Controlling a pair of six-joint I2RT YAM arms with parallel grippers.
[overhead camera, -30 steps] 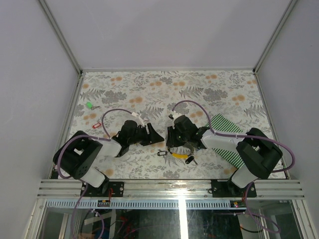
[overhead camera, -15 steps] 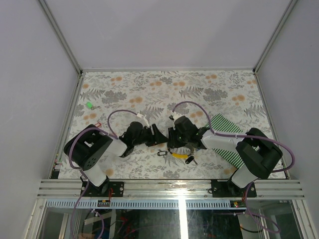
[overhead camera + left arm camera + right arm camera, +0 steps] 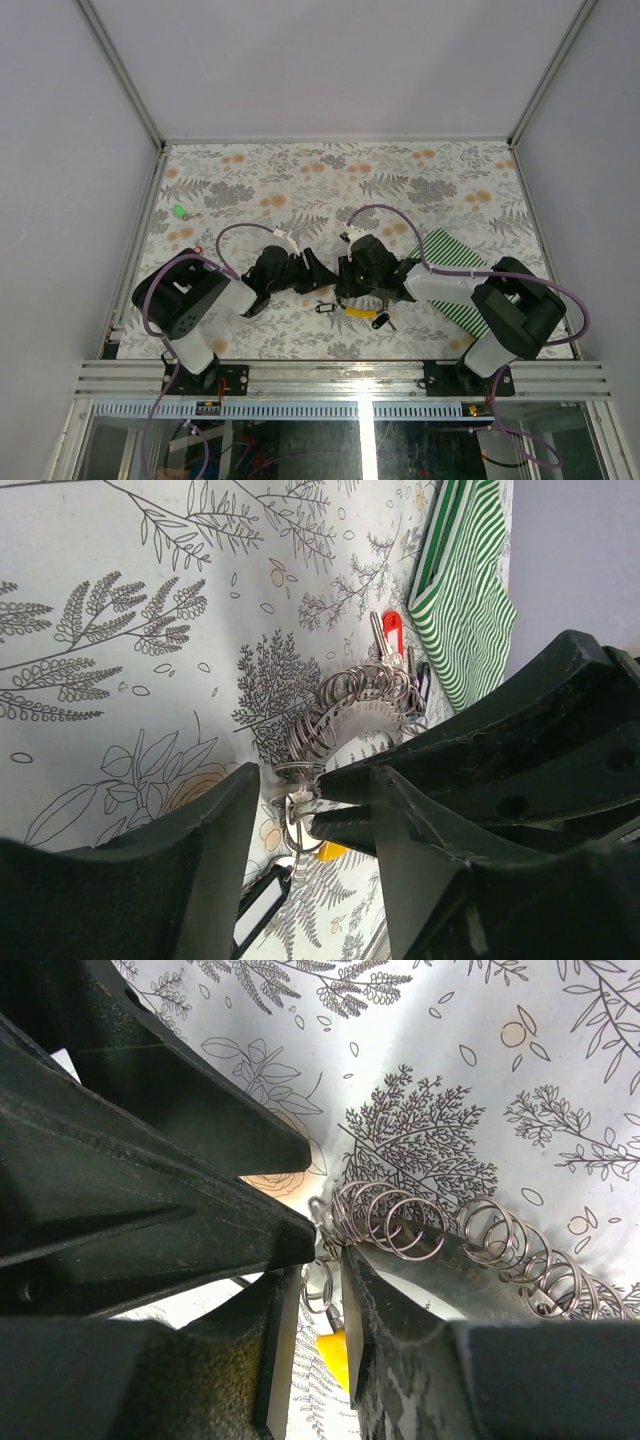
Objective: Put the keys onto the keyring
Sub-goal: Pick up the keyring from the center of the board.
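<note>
Meeting tip to tip near the front of the floral tabletop (image 3: 300, 170), the left gripper (image 3: 312, 268) and right gripper (image 3: 346, 276) work at the keyring (image 3: 350, 695). The keyring is a large stiff hoop strung with small silvery rings, lying on the tabletop with its end at the right gripper's fingertips and trailing toward a red key (image 3: 392, 635). The step in hand appears to be threading: one end loop hangs between the two sets of fingers, with the hoop's yellow part (image 3: 333, 1355) just below it. The left gripper's jaws stand partly apart around that end loop and the right gripper's tip, gripping nothing that shows. The right gripper's jaws are nearly together with the loop in the slit between them; whether they pinch it cannot be told. The next move likely calls for one gripper to steady the loop while the other works a key's hole onto it, a fine job given how small the parts are. The overhead view shows what the wrist cameras miss: a green key (image 3: 180, 211) lying well apart at the far left of the tabletop. Only the wrist views resolve the hoop's small rings, which the grippers hide from above
</note>
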